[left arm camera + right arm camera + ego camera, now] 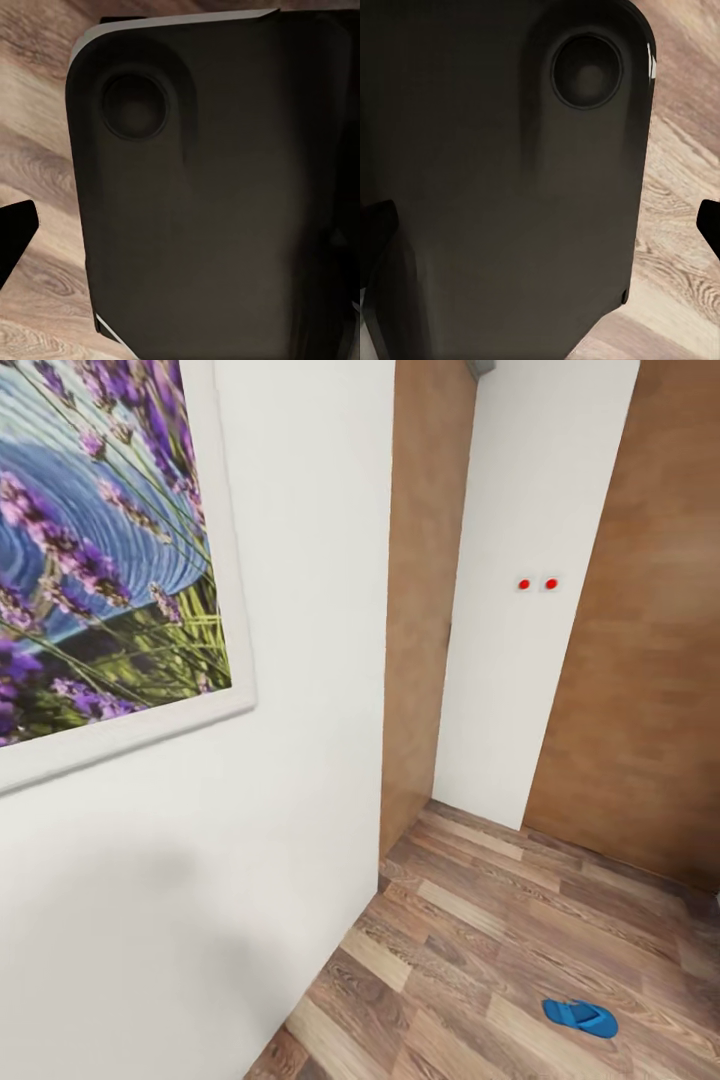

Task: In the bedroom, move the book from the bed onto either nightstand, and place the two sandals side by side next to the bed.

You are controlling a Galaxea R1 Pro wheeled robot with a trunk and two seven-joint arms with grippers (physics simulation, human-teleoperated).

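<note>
One bright blue sandal (580, 1017) lies flat on the wood-plank floor (470, 950) at the lower right of the head view. The book, the bed and the nightstand are out of view. In the right wrist view, my right gripper (540, 240) is open, with its dark fingertips (376, 240) at both picture edges and nothing between them. My left gripper (180, 247) also stands open and empty. One of its fingertips (15, 240) shows over the floor, and the other blends into a dark panel.
A white wall (300, 760) with a framed lavender painting (100, 550) stands close on the left. Brown door panels (640, 660) and a white wall strip with two red dots (537, 584) close the corner ahead. Both wrist views face a dark rounded robot panel (210, 187).
</note>
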